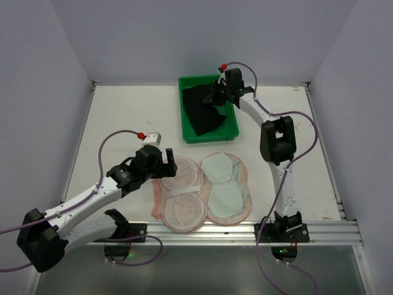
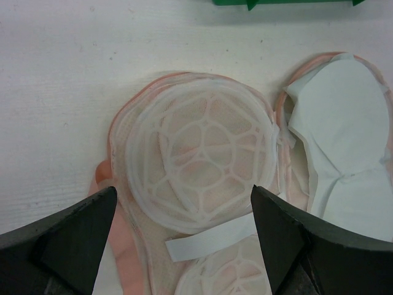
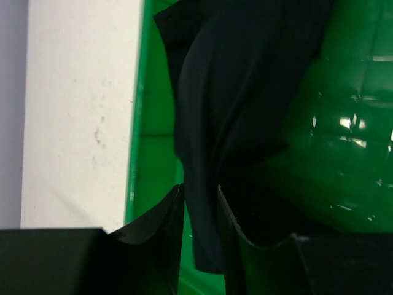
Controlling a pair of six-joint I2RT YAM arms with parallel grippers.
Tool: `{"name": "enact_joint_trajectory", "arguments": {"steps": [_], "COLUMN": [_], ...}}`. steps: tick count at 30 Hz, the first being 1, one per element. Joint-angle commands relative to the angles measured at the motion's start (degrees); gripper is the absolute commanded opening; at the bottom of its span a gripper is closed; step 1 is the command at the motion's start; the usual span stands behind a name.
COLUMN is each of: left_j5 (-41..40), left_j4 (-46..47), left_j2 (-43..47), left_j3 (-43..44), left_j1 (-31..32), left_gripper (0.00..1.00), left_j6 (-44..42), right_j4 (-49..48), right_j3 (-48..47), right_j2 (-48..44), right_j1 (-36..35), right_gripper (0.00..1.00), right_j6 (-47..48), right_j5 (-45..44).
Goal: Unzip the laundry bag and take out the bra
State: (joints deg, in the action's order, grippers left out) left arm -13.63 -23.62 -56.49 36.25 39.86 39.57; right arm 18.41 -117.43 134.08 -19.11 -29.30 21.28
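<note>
Jaws first: on my left gripper point(image 1: 167, 165) point(image 2: 184, 246) they stand wide apart, nothing between them, hanging just above the laundry bag point(image 1: 202, 193) point(image 2: 202, 166). On my right gripper point(image 1: 215, 92) point(image 3: 201, 190) the gap is narrow and a fold of the black bra point(image 1: 202, 114) point(image 3: 233, 92) runs straight down through it. Cloth fills the slot from one finger to the other, and I cannot tell whether I am pinching it or whether it hangs loose.

The laundry bag lies unzipped and spread flat on the white table point(image 1: 123, 117) point(image 2: 61, 92), close to the near edge and between my two bases. Its two pink-edged halves sit side by side, touching along the middle. The left half shows round white lattice domes over pale mesh, joined by a white strip. The right half shows a smooth pale lining. My left fingers straddle the upper dome of the left half.

The bra is out of the bag and well apart from it, heaped dark in the green tray point(image 1: 183, 117) point(image 3: 344, 153) at the far side of the table. My right arm reaches over the tray's far right corner, with the wrist close above the cloth. From that wrist I see the tray's glossy green floor on the right and bare table point(image 3: 80, 123) beyond its rim on the left.
</note>
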Motion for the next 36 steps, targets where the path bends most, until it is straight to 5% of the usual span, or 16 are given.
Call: {"name": "enact_joint_trajectory", "arguments": {"steps": [1,4,11,14,26,36], "left_j5": [1.1,1.3,2.9,3.2,8.3,10.5], "left_j4": [0.8,0.9,0.1,0.1,3.9,11.7], "left_j2": [1.6,1.9,2.6,3.0,-3.2,-11.1], "left_j3": [-0.8,-0.9,-1.4,-2.4,-3.1,-5.7], "left_j1": [-0.5,-0.5,-0.5,-0.5,-0.4,-0.4], "left_gripper": [0.94,0.93,0.93,0.93,0.94,0.93], "left_j6": [-1.3,-1.3,0.3,0.9,2.4,4.8], "right_j4": [-0.8,0.5,6.0,8.1,1.8,-4.3], "right_j3": [-3.1,-1.4,3.6,9.4,60.9,88.2], "right_j2": [-0.8,-2.7,-14.2,-22.6,-61.5,-75.0], "right_j1": [1.5,2.0,2.0,2.0,1.4,0.2], "right_gripper": [0.33,0.39,0.80,0.88,0.93,0.91], "right_j6": [-3.0,-2.4,1.8,3.7,-1.0,-2.8], "right_j5": [4.0,3.6,-1.7,-5.2,-5.5,-0.9]}}
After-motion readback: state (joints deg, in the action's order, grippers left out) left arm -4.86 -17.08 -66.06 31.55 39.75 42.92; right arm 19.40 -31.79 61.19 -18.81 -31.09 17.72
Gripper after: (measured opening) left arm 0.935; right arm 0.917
